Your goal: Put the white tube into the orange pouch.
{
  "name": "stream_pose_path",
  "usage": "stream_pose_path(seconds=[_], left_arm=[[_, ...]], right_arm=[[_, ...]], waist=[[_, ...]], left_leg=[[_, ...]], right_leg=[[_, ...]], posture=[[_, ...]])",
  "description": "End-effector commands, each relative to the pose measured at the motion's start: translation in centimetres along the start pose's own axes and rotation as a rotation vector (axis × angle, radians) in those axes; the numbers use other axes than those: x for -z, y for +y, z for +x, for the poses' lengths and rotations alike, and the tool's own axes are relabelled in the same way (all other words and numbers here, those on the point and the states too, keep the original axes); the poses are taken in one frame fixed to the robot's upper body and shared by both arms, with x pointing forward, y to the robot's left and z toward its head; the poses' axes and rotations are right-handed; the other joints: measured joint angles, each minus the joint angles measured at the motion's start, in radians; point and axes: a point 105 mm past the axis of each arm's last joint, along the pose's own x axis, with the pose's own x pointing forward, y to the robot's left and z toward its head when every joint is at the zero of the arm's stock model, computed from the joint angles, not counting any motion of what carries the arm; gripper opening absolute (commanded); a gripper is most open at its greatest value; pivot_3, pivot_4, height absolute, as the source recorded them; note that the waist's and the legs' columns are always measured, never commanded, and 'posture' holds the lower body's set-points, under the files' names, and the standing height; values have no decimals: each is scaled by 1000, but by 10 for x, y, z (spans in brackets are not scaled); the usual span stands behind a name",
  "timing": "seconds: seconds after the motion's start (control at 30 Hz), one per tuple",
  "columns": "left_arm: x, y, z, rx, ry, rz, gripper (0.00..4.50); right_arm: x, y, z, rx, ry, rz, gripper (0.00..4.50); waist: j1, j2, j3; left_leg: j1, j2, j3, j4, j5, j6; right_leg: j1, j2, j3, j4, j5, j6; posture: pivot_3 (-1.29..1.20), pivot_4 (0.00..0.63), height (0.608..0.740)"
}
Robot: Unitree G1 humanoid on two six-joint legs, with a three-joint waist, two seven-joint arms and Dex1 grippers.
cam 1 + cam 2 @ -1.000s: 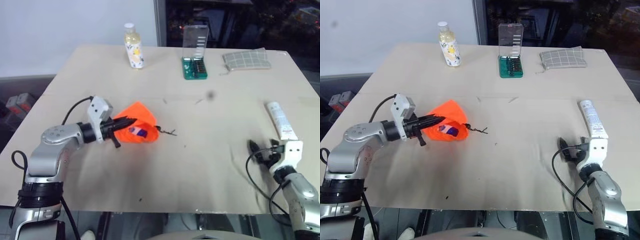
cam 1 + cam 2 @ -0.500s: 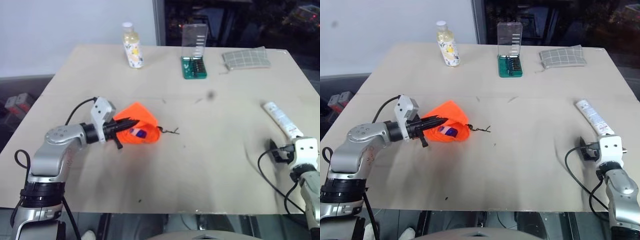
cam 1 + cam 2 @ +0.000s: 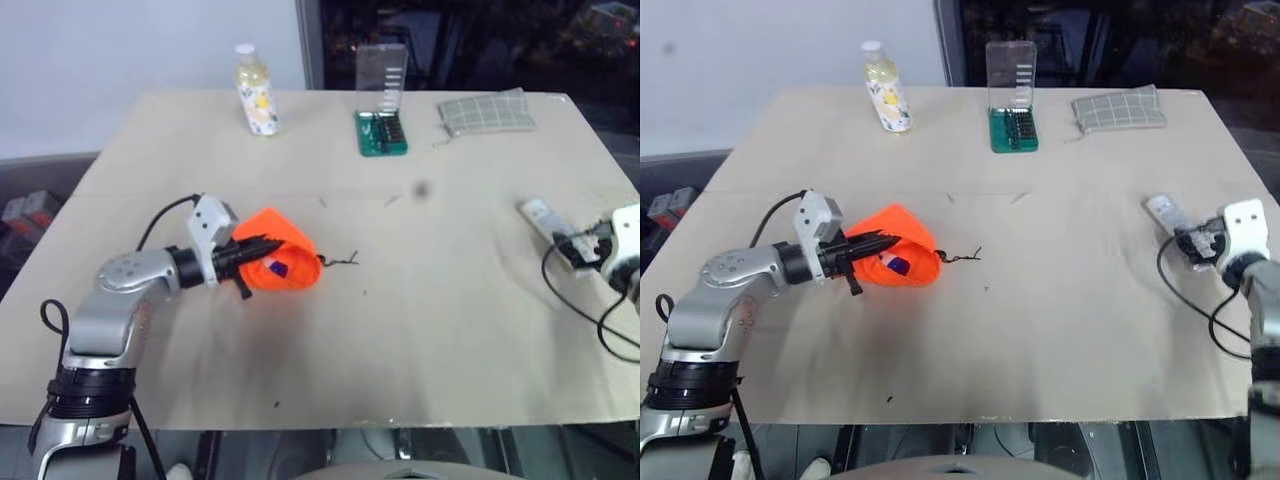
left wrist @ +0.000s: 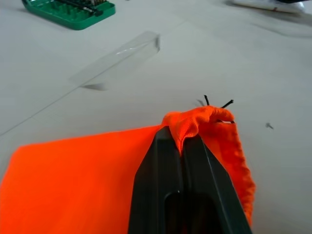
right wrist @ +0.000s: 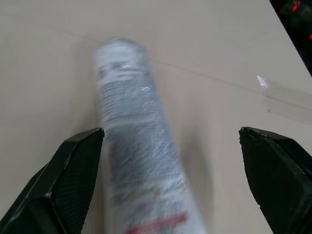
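Note:
The orange pouch lies left of the table's middle, its mouth facing right and its black cord trailing out. My left gripper is shut on the pouch's upper rim; the left wrist view shows the orange fabric pinched between its fingers. The white tube lies flat near the right edge. My right gripper is open at the tube's nearer end. In the right wrist view the tube lies between the wide-apart fingers, close to one of them.
At the table's far side stand a yellowish bottle, a green bit case with a raised clear lid and a grey checked pouch. The table's right edge runs close by the tube.
My right arm has swung forward, right and up, bringing its open gripper from beside the tube's near end to over it. The left gripper has kept its hold on the pouch.

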Motion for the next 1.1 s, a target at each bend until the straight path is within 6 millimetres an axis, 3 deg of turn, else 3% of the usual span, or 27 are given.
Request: stream_pose_path(seconds=[0.03, 0.13, 0.3, 0.53, 0.63, 0.73, 0.77, 0.93, 1.0, 1.1], left_arm=[[-13, -1, -2, -4, -40, 43, 8], [-12, 1, -6, -20, -38, 44, 8], [-10, 2, -11, -45, -34, 37, 8], [-9, 0, -11, -50, -39, 30, 8], [-11, -1, -10, -46, -45, 28, 0], [-11, 0, -9, -43, -45, 27, 0], [-11, 0, -9, -41, -45, 27, 0], [-11, 0, -7, -29, -45, 23, 0], [-10, 0, -6, -24, -45, 18, 0], [-10, 0, -5, -17, -51, 6, 0]], right_arm=[[2, -8, 4, -49, 65, 52, 4500], [2, 1, 7, -160, 106, 153, 4500], [2, 12, 4, -286, 136, 174, 4500], [29, 3, -3, -236, 256, 26, 4500], [30, 2, -3, -221, 247, 43, 3718], [29, 2, -4, -223, 241, 39, 2571], [29, 2, -4, -224, 240, 38, 1923], [18, 8, -5, -265, 202, -7, 480], [2, 21, -7, -349, 133, 5, 480], [-30, 64, -26, -607, 30, 38, 480]], waist=[[0, 0, 0], [0, 0, 0], [1, 0, 0], [2, 0, 0], [3, 0, 0], [4, 0, 0], [4, -1, 0], [4, -2, -1], [5, -2, -1], [4, 0, 0]], left_leg=[[0, 0, 0, 0, 0, 0], [-1, 0, 0, 0, 0, 0], [-2, 0, 0, 0, 0, 0], [-1, 0, -1, 0, 0, 0], [-1, 0, -1, 1, 0, 0], [-1, -1, -1, 1, 0, 0], [-1, -1, -1, 2, 0, 0], [-1, -1, -1, 2, 0, -1], [-1, -1, -1, 2, 0, 0], [-2, 0, -3, 2, 0, 0]], right_leg=[[0, 0, 0, 0, 0, 0], [0, 0, 0, -2, 0, 0], [0, -1, 0, -2, 0, 0], [0, -1, -1, -1, 0, 0], [1, -2, -1, -1, 0, 0], [1, -3, -1, -1, 1, 1], [1, -3, -1, -1, 1, 2], [1, -3, -1, -1, 1, 2], [1, -4, -1, -1, 1, 2], [1, -3, -1, -1, 1, 2]], posture=[[0, 150, 740], [0, 150, 740], [0, 150, 740], [0, 150, 740], [0, 150, 740], [0, 150, 740], [0, 150, 740], [0, 150, 740], [0, 150, 740], [0, 150, 740]])
